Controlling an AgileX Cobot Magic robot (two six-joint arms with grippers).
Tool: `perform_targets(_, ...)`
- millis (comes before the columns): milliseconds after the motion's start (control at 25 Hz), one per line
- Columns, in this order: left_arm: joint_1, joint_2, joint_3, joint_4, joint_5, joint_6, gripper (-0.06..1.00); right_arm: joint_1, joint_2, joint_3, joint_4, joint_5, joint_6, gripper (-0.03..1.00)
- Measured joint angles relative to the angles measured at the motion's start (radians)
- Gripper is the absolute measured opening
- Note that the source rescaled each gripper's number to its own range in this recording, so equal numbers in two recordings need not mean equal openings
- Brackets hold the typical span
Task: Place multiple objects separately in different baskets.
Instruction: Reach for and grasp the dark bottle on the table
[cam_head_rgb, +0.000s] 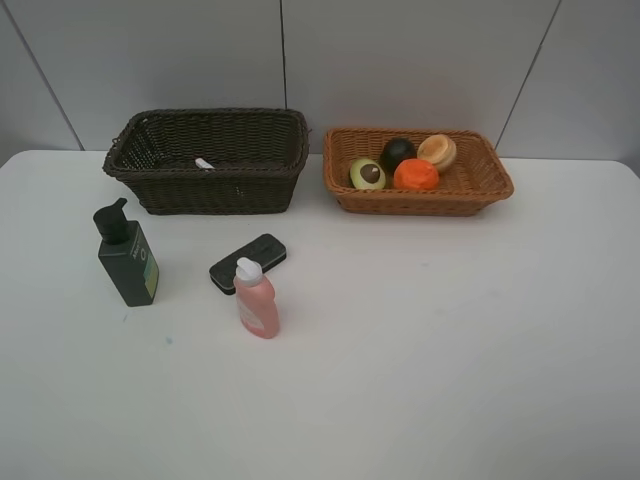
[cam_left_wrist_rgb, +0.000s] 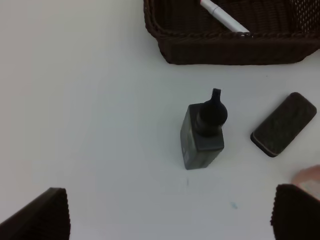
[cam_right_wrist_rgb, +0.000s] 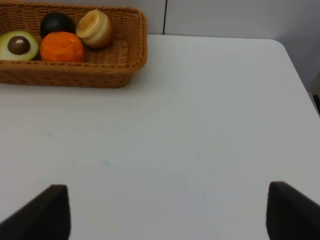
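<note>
Left gripper (cam_left_wrist_rgb: 167, 217): held wide open over the table (cam_head_rgb: 450, 330), with nothing gripped. Only its two dark tips are seen, cut off at the picture's edge.
Green bottle (cam_left_wrist_rgb: 202, 135): stood upright just ahead of the left gripper, apart from everything else, with bare table all around it.
Black device (cam_left_wrist_rgb: 284, 124): laid flat near the green bottle, not touching it.
Pink bottle (cam_head_rgb: 256, 298): stood upright just beside the black device. In the left wrist view it is seen only as a pink blur at the edge.
Dark basket (cam_head_rgb: 205, 185): set at the back of the table. A marker (cam_left_wrist_rgb: 223, 16) is laid inside; part of it is hidden by the rim.
Right gripper (cam_right_wrist_rgb: 165, 212): held wide open over bare table, with nothing gripped and its tips cut off too.
Light basket (cam_right_wrist_rgb: 75, 77): set beside the dark basket with a small gap between. An orange (cam_right_wrist_rgb: 61, 47), avocado half (cam_right_wrist_rgb: 19, 45), dark fruit (cam_right_wrist_rgb: 56, 22) and tan fruit (cam_right_wrist_rgb: 94, 28) are packed close inside.
Open room: the front and right of the table are left bare.
Arms: not seen from the high camera.
</note>
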Motion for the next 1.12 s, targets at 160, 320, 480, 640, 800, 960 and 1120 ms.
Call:
perform_targets(160, 0.000, 0.185, -0.060, -0.043, -0.002, -0.031, 1.00, 0.000, 0.000, 0.000, 0.000, 0.000, 0.000, 0.99)
perform_targets(320, -0.001, 0.340, -0.064, -0.055, -0.004, -0.048, 1.00, 0.000, 0.000, 0.000, 0.000, -0.001, 0.000, 0.99)
perform_targets(480, -0.034, 0.441, -0.064, -0.063, -0.013, -0.062, 1.00, 0.000, 0.000, 0.000, 0.000, -0.002, 0.000, 0.99)
perform_targets(640, -0.111, 0.523, -0.064, -0.047, -0.055, -0.109, 1.00, 0.000, 0.000, 0.000, 0.000, -0.002, 0.000, 0.99)
perform_targets(800, -0.158, 0.614, -0.064, -0.032, -0.075, -0.160, 1.00, 0.000, 0.000, 0.000, 0.000, -0.002, 0.000, 0.99)
perform_targets(960, -0.180, 0.707, -0.064, -0.029, -0.120, -0.179, 1.00, 0.000, 0.000, 0.000, 0.000, -0.003, 0.000, 0.99)
perform_targets(1120, -0.193, 0.794, -0.064, -0.028, -0.163, -0.191, 1.00, 0.000, 0.000, 0.000, -0.001, -0.003, 0.000, 0.99)
